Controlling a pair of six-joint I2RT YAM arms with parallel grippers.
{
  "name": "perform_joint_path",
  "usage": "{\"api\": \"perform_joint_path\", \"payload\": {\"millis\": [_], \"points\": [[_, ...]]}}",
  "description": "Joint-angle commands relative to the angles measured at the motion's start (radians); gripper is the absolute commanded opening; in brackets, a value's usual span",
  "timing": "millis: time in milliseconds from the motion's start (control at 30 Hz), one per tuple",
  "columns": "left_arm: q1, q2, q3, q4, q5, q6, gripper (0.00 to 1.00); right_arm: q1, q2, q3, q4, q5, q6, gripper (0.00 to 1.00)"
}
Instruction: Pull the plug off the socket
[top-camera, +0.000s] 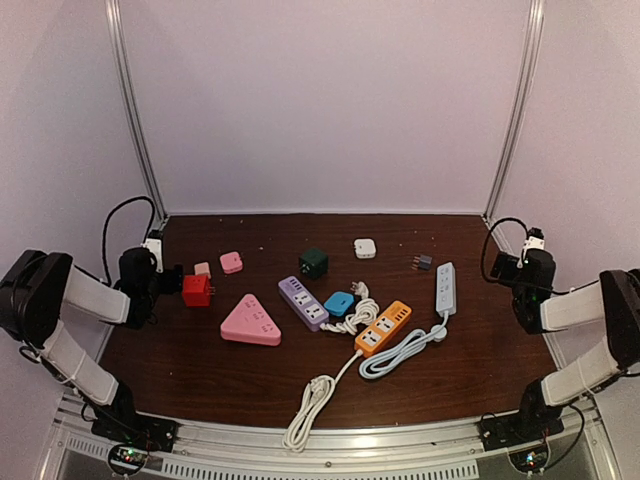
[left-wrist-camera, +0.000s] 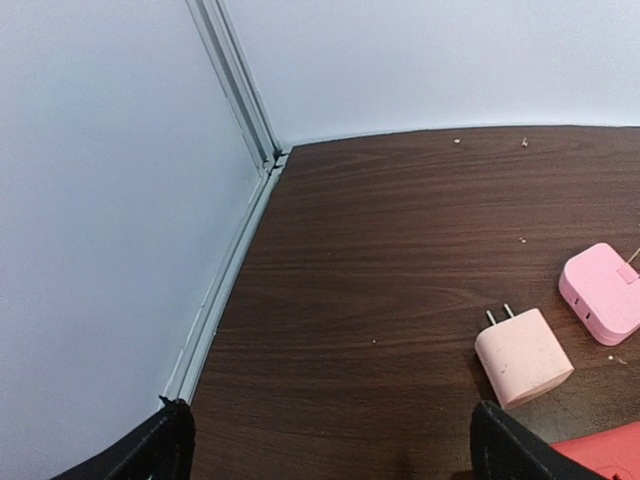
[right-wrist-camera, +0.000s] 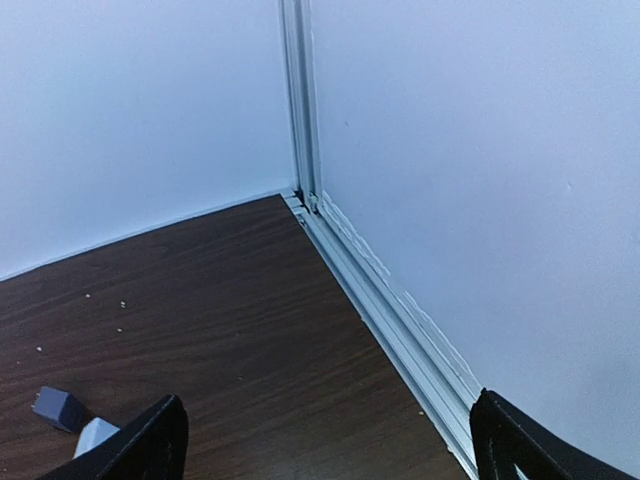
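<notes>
Top external view: task looks done, or as good as. I see no plug standing in any socket face. Best candidate for the pulled piece is the grey plug (top-camera: 424, 262), lying loose on the table (top-camera: 200, 380) just beside the far end of the white strip (top-camera: 445, 290), apart from it, right of centre toward the back. It's tiny in frame. Its pins seem to point to the table's left, so its long axis would run roughly left-right, across the strip, but I wouldn't swear to it. Right wrist view shows it only as a small grey block, no pins visible. White strip itself runs near-to-far, slightly tilted, with its cord looping off the near end toward the orange strip (top-camera: 383, 328). Orange strip and purple strip (top-camera: 303, 302) lie diagonally mid-table, and their faces look bare. A blue adapter (top-camera: 339, 303) sits right against the purple strip's side, on the table rather than in a socket as far as I can tell. Pink triangular block (top-camera: 250, 321) also looks unoccupied. Red adapter (top-camera: 197, 290) lies loose at the left, just outside the fingers of the left gripper (left-wrist-camera: 335, 455), not between them. Left jaws are spread fully wide and hold nothing, only bare wood between them. Right gripper (right-wrist-camera: 325, 445) is the same, jaws wide apart and empty, aimed at the back right corner, near the white strip but off it. Left to do, by my read: nothing on the plug, at most park the arms.
</notes>
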Motion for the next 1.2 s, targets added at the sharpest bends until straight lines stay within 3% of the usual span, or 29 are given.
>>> {"api": "perform_joint_path", "payload": {"millis": [0,67,233,300,367,433,733,1167], "points": [[0.008,-0.001,-0.099,0.306,0.09,0.046,0.98,-0.068,0.034,-0.071,0.203,-0.005,-0.005,1.0],[0.01,0.043,-0.176,0.512,0.073,0.049,0.98,-0.089,0.072,-0.096,0.291,-0.042,0.012,1.0],[0.009,0.028,-0.145,0.424,0.133,0.067,0.98,-0.082,0.13,-0.104,0.379,-0.25,-0.086,1.0],[0.009,0.034,-0.14,0.43,0.128,0.067,0.98,-0.076,0.215,-0.135,0.548,-0.29,-0.109,1.0],[0.01,0.033,-0.136,0.421,0.126,0.064,0.98,-0.072,0.179,-0.116,0.44,-0.286,-0.111,1.0],[0.01,0.036,-0.137,0.425,0.123,0.065,0.98,-0.062,0.208,-0.119,0.502,-0.274,-0.125,1.0],[0.01,0.033,-0.137,0.425,0.127,0.064,0.98,-0.051,0.197,-0.089,0.424,-0.359,-0.183,1.0],[0.01,0.036,-0.134,0.419,0.13,0.064,0.98,-0.051,0.202,-0.089,0.432,-0.361,-0.183,1.0]]}}
